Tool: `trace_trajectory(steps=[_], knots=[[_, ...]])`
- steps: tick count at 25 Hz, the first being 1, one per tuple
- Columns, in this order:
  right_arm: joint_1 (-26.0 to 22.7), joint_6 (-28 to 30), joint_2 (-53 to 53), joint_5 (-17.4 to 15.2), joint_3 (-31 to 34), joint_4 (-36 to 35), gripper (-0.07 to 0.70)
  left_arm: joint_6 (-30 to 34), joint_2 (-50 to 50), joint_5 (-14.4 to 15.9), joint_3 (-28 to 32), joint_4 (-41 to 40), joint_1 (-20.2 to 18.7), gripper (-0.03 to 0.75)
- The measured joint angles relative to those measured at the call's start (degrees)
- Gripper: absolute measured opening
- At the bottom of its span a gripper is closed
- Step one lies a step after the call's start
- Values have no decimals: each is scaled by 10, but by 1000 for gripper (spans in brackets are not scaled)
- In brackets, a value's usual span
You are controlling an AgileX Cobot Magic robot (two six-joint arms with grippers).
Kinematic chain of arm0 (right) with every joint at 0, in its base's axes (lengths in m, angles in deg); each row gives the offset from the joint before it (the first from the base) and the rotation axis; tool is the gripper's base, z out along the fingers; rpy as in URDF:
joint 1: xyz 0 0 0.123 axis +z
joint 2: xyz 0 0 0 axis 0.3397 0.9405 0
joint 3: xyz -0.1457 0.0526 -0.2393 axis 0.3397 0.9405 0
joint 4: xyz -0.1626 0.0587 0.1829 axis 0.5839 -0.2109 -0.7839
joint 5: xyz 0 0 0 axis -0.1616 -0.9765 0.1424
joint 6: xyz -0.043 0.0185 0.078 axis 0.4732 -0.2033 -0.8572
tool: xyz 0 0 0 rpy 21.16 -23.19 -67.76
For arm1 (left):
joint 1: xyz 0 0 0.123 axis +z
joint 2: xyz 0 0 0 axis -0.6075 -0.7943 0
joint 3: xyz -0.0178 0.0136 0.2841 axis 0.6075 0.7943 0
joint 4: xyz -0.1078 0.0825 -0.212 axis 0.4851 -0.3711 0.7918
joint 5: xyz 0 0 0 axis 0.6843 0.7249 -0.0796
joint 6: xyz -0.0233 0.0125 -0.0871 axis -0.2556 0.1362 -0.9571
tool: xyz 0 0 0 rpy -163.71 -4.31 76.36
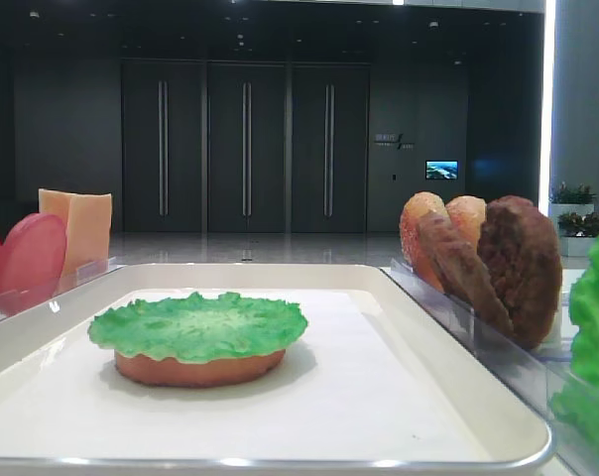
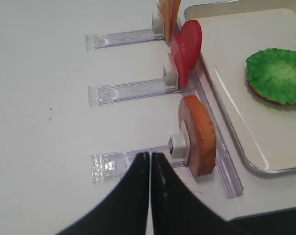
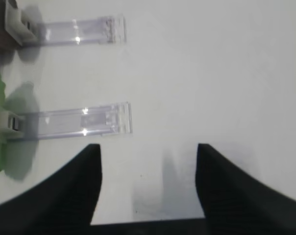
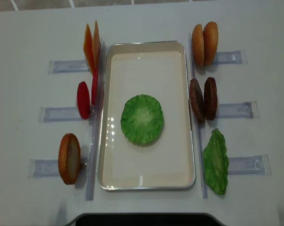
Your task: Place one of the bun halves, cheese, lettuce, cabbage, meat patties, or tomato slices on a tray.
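A bun half [image 1: 198, 367] topped with lettuce [image 4: 142, 118] sits on the tray [image 4: 113, 174]; left fingers [image 2: 150, 164] clenched empty, right fingers [image 3: 96, 161] released, patties [image 4: 202, 99] still racked

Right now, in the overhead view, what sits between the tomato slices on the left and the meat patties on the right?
The tray, and at its middle a lettuce leaf lying on a bun half; the low front view shows the bun beneath.

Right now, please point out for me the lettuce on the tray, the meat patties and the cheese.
lettuce on the tray [image 4: 142, 118], overhead exterior view, centre of the leaf.
meat patties [image 4: 203, 99], overhead exterior view, between the two discs, on the right one's edge.
cheese [image 4: 91, 45], overhead exterior view, upper edge of the slices.
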Motion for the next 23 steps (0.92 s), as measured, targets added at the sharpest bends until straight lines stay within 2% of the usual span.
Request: trace_trajectory(steps=[10,23], knots=[[0,20,-183,8,2,0,372,0,0,0,0,0,0,-1],[0,30,-190,8,3,-10,370,0,0,0,0,0,0,-1]])
